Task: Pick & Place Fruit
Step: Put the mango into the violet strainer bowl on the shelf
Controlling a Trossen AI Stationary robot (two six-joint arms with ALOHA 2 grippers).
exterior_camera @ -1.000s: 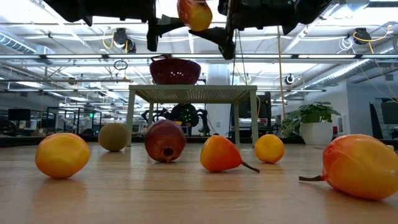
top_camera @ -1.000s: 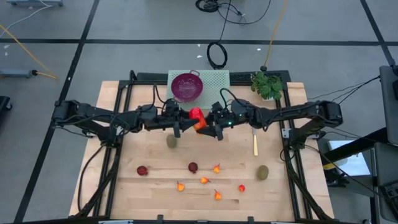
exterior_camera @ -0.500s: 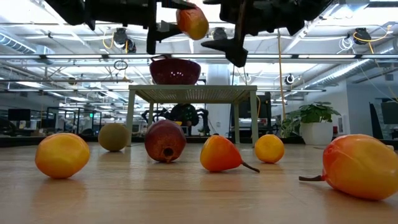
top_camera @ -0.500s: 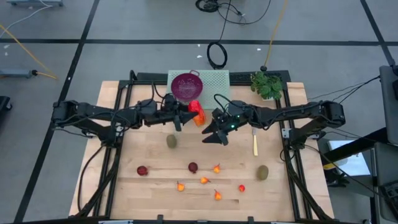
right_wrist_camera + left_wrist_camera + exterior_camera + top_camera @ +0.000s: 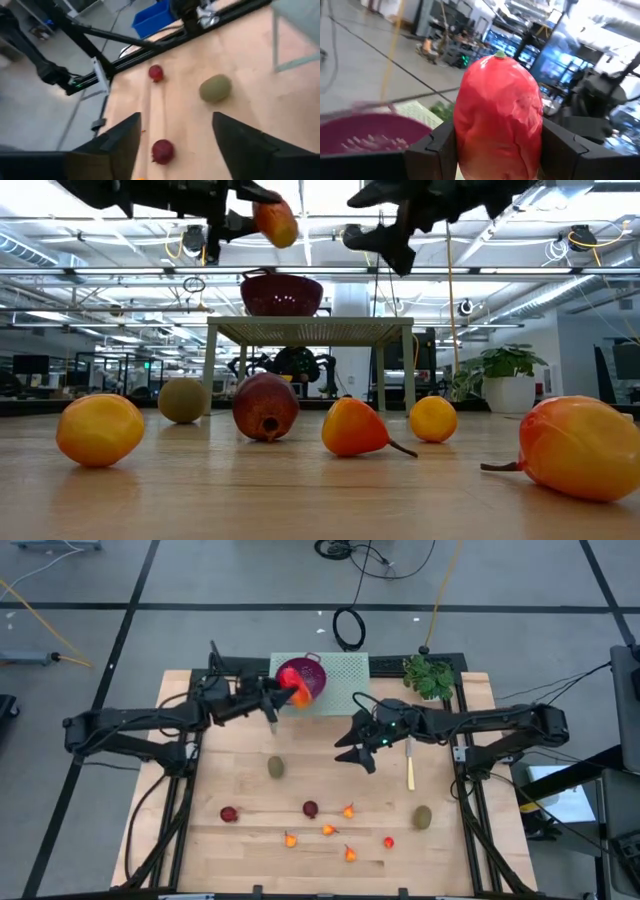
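The left gripper [image 5: 287, 699] clamps the red-orange oblong fruit [image 5: 298, 696] between its fingers [image 5: 434, 145], raised at the near-left rim of the purple wire-mesh bowl [image 5: 308, 674], which sits on a pale green stand [image 5: 345, 667] at the table's far edge. The right gripper [image 5: 352, 748] hangs over the table's [image 5: 470, 840] middle, jaws half open and empty (a yellow-handled knife [image 5: 410, 770] lies just right). The remaining small fruits [image 5: 330, 829] are scattered along the near side.

The oblong fruit [image 5: 498, 117] is glossy red with a green tip, shading to orange-yellow in the low view. The mesh bowl [image 5: 301, 678] is purple. 2 ovals [image 5: 276, 767] are brown-green, 2 balls [image 5: 310, 808] dark red. The knife handle [image 5: 410, 774] is yellow, the table [image 5: 450, 850] pale wood.
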